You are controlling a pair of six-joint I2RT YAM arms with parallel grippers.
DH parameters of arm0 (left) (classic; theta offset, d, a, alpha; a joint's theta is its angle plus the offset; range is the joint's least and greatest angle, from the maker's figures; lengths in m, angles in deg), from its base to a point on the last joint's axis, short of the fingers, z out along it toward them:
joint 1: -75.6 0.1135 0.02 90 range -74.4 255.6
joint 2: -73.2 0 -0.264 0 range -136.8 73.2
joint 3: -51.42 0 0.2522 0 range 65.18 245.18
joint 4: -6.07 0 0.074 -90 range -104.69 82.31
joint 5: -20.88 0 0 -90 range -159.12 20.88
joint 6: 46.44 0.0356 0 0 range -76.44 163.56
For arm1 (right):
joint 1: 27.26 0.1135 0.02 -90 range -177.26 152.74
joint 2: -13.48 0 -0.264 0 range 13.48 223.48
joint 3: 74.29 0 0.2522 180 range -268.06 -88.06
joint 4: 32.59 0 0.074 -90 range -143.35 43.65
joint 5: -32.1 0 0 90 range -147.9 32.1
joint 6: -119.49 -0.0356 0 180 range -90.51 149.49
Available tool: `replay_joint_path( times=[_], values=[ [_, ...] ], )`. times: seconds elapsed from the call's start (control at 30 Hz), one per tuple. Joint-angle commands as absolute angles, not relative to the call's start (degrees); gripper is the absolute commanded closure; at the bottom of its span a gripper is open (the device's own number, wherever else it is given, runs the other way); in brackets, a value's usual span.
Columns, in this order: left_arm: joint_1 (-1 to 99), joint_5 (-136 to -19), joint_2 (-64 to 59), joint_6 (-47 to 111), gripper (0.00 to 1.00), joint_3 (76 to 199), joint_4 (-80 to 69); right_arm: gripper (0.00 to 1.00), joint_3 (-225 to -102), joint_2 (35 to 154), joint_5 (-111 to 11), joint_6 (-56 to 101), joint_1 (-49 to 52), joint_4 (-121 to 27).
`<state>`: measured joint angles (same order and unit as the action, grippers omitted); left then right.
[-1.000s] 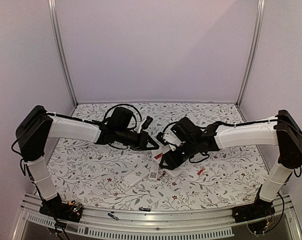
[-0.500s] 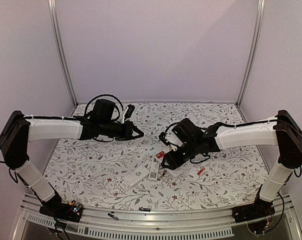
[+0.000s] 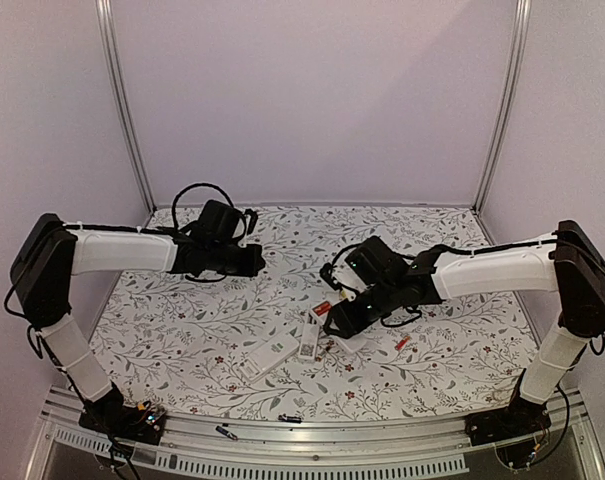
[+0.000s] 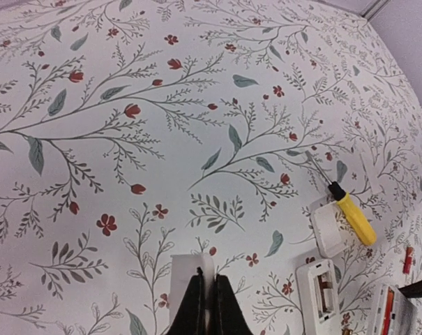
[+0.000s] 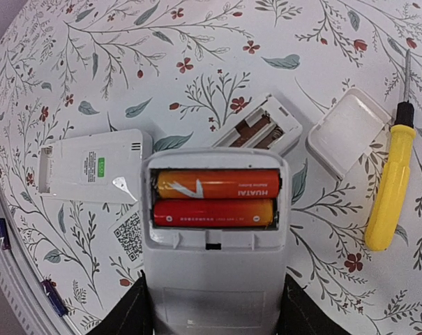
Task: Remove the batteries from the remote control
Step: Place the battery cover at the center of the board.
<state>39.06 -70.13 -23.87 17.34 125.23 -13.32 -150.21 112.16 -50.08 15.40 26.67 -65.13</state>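
Gripping the remote (image 5: 214, 279), your right pincer (image 5: 211, 310) presents the batteries (image 5: 215, 197) crosswise above its fingers. Your left pincer (image 3: 254, 260) hovers upper left, shut, contents unclear.

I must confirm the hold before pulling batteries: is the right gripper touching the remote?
Touching. Right wrist view: the remote sits clamped between the fingers of the right gripper, no gap either side.

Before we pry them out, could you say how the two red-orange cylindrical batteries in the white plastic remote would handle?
Smooth and round, the batteries would probably roll once loose. They sit snug in the remote, so they would likely resist prying.
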Motion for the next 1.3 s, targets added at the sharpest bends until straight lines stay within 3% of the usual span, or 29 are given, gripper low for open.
replay_joint_path(
  times=[0.0,0.27,0.57,0.73,1.07,1.27],
  values=[
    [37.5,-61.6,-28.7,20.2,1.00,128.8,-17.6,0.65,-149.1,110.0,-51.1,14.8,26.6,-63.8],
    [35.4,-57.6,-33.8,20.8,0.99,131.0,-21.7,0.65,-148.9,110.2,-51.6,14.3,26.7,-63.6],
    [35.4,-59.2,-33.7,20.2,0.67,130.9,-21.7,0.65,-148.8,110.2,-51.9,14.0,26.6,-63.6],
    [35.4,-59.7,-31.8,19.9,0.58,130.2,-21.5,0.65,-148.3,110.0,-52.4,13.8,26.6,-63.9],
    [36.3,-62.4,-20.7,17.3,0.30,123.8,-18.0,0.64,-142.6,106.2,-54.0,12.9,25.6,-67.0],
    [38.2,-64.4,-15.5,15.2,0.26,120.8,-16.6,0.64,-140.7,107.4,-53.2,12.8,26.2,-68.5]
  ],
)
